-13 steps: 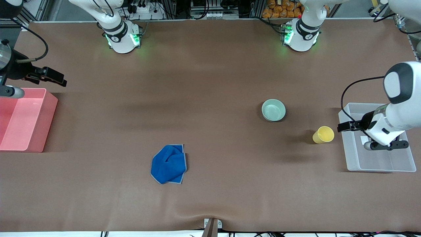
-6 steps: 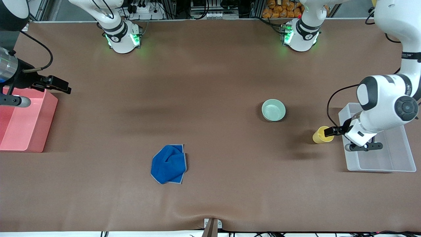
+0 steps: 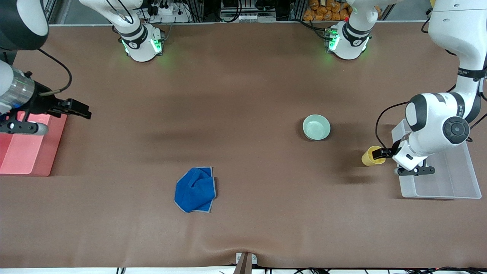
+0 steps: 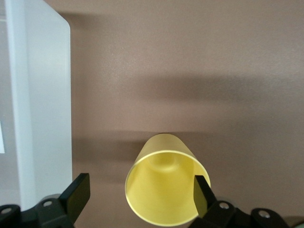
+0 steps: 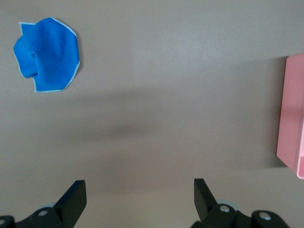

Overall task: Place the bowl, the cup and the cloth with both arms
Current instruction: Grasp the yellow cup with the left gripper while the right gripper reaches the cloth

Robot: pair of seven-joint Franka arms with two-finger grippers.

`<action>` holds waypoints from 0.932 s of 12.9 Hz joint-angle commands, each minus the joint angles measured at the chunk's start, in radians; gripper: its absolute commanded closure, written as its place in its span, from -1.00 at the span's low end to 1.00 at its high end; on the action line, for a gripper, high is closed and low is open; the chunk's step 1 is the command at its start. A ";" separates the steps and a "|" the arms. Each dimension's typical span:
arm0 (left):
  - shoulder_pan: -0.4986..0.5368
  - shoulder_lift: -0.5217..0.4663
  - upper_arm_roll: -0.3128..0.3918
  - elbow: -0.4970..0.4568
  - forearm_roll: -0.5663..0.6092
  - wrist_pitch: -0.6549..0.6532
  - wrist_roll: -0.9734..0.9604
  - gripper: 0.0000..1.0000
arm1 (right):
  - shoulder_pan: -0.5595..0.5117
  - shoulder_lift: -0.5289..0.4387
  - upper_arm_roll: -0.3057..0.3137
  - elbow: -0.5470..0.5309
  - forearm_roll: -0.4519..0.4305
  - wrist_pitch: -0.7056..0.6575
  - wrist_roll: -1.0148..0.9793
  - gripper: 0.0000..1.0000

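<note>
The yellow cup (image 3: 369, 157) stands upright on the table beside the clear bin. My left gripper (image 3: 380, 153) is open at the cup. In the left wrist view the cup (image 4: 164, 190) sits between the fingers of the left gripper (image 4: 141, 184), close to one finger and apart from the other. The mint-green bowl (image 3: 316, 127) sits farther from the camera than the cup, toward the table's middle. The blue cloth (image 3: 195, 189) lies crumpled nearer the camera and also shows in the right wrist view (image 5: 47, 54). My right gripper (image 3: 78, 110) is open and empty over the table beside the pink bin (image 5: 138, 187).
A clear plastic bin (image 3: 441, 188) stands at the left arm's end of the table, and its wall shows in the left wrist view (image 4: 38, 95). A pink bin (image 3: 26, 152) stands at the right arm's end, and its edge shows in the right wrist view (image 5: 290, 118).
My left gripper has moved from over the clear bin to the yellow cup and now straddles it. My right gripper has moved from the pink bin out over the table.
</note>
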 commanded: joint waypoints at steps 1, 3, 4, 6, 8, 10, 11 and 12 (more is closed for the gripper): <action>0.010 -0.005 0.000 -0.050 0.019 0.069 0.007 -0.49 | 0.023 0.031 -0.005 0.024 0.018 0.032 0.014 -1.00; 0.010 0.005 0.000 -0.067 0.019 0.105 0.007 -0.16 | 0.025 0.063 -0.005 0.034 0.018 0.058 0.016 -1.00; 0.010 0.009 0.000 -0.069 0.019 0.108 0.009 -0.15 | 0.031 0.077 -0.005 0.039 0.018 0.084 0.016 -1.00; 0.011 0.009 0.000 -0.069 0.021 0.109 0.016 0.38 | 0.054 0.111 -0.005 0.048 0.016 0.149 0.014 -1.00; 0.014 0.009 0.000 -0.066 0.063 0.109 0.013 0.85 | 0.077 0.158 -0.005 0.062 0.014 0.239 0.005 -1.00; 0.014 -0.005 0.001 -0.058 0.064 0.102 0.012 1.00 | 0.103 0.223 -0.003 0.080 0.016 0.361 -0.002 -1.00; 0.016 -0.014 0.001 -0.051 0.062 0.099 0.006 1.00 | 0.129 0.250 -0.003 0.092 0.014 0.411 -0.002 -1.00; 0.017 -0.037 0.018 -0.042 0.062 0.094 0.006 1.00 | 0.153 0.278 -0.003 0.103 0.014 0.466 -0.002 -1.00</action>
